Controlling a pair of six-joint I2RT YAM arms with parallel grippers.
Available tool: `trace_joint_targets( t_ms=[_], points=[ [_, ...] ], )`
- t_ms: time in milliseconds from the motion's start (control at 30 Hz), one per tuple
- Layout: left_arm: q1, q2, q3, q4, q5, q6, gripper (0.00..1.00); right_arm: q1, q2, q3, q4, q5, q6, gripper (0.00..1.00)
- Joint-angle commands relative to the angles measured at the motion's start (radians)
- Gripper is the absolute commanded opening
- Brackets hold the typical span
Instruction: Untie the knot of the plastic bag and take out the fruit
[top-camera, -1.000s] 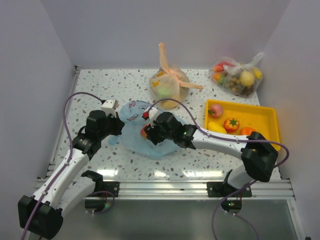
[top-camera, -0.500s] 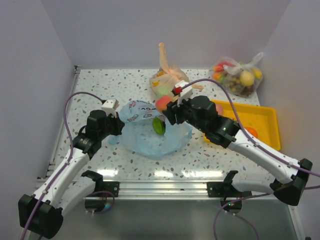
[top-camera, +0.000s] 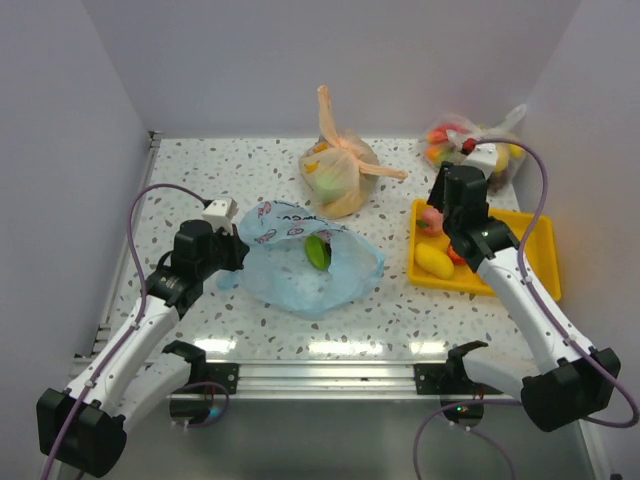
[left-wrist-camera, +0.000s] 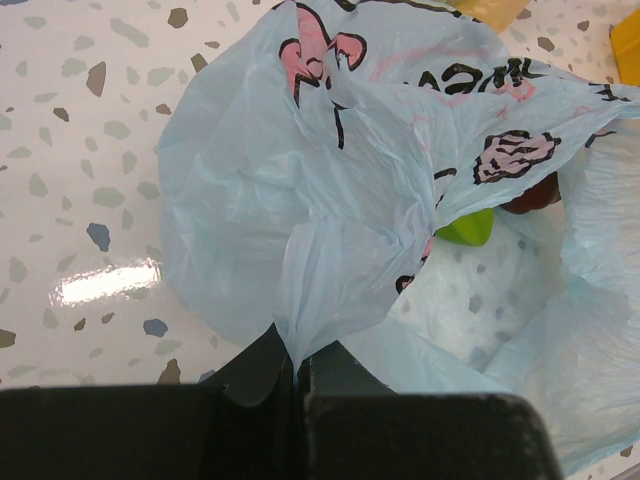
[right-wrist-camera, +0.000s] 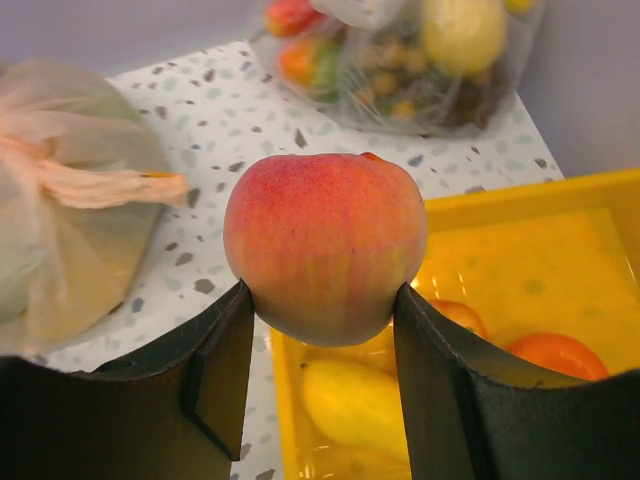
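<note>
The light blue plastic bag (top-camera: 300, 275) lies open in the middle of the table, and no knot shows on it. My left gripper (top-camera: 233, 256) is shut on a fold of the bag's edge (left-wrist-camera: 300, 300), with the jaws closed at the pinch (left-wrist-camera: 297, 365). A green fruit (top-camera: 318, 250) and a dark red fruit (left-wrist-camera: 530, 195) lie inside the bag. The green fruit also shows in the left wrist view (left-wrist-camera: 465, 228). My right gripper (right-wrist-camera: 322, 290) is shut on a pink peach (right-wrist-camera: 325, 245). It holds the peach above the left end of the yellow tray (top-camera: 530, 235).
The yellow tray (right-wrist-camera: 560, 250) holds a yellow fruit (right-wrist-camera: 350, 400) and an orange fruit (right-wrist-camera: 555, 355). A tied orange bag (top-camera: 340, 175) stands behind the blue bag. A clear bag of fruit (top-camera: 475, 155) sits in the back right corner. Walls enclose three sides.
My right gripper lifted the peach out of the blue bag and carried it right, over the yellow tray. The green fruit in the bag is now uncovered. The left arm has not moved.
</note>
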Motion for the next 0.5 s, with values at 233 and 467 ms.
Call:
trace_joint_targets(
  t_ms=[233, 467],
  points=[
    [0.011, -0.006, -0.002, 0.031, -0.004, 0.012, 0.00, -0.327, 0.179, -0.173, 0.152, -0.152, 0.241, 0.08],
    [0.012, -0.006, -0.002, 0.033, -0.002, 0.014, 0.00, -0.352, 0.282, -0.136, 0.119, -0.147, 0.238, 0.80]
  ],
)
